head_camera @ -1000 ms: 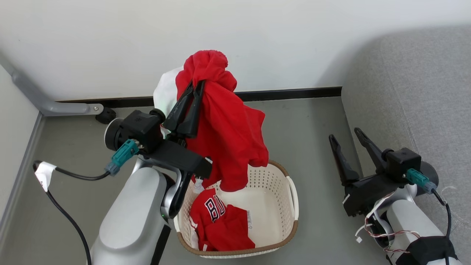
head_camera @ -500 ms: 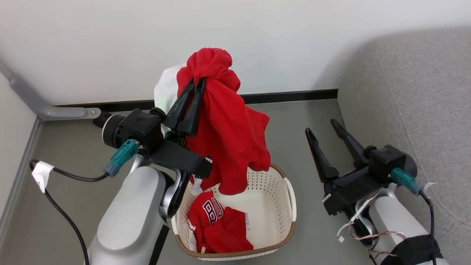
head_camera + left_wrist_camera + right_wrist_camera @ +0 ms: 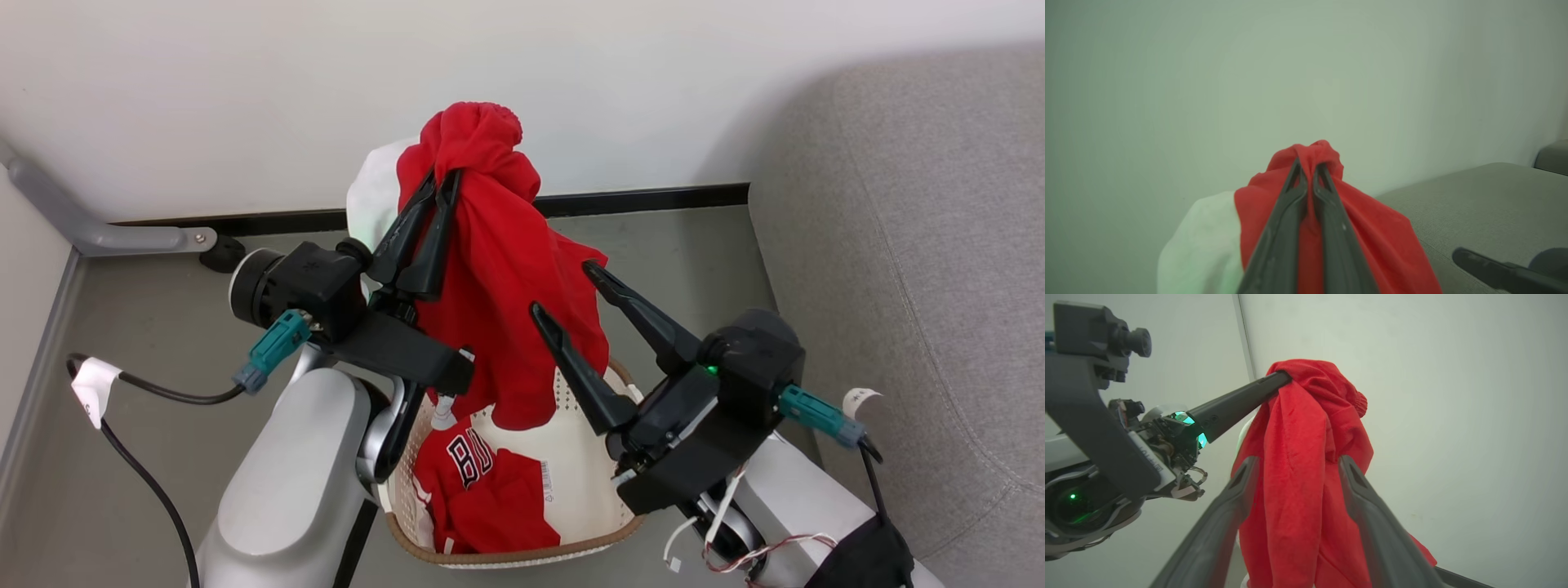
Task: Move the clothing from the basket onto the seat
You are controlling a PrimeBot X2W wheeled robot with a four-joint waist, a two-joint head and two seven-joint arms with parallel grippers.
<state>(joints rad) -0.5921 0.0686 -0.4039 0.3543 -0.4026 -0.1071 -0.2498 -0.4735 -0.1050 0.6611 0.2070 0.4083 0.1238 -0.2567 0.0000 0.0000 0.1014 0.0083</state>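
left gripper clamps red garment, right gripper gapes near it; head view shows jersey in basket.

Home-like room corner, grey sofa seat, laundry basket, plain wall

Black, white-outlined letters "BU" on the red jersey

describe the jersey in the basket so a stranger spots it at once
Left of the grey seat, a cream basket stands on the floor. In it lies a crumpled red jersey. Unlike the plain red garment hanging above, it bears black, white-outlined letters.
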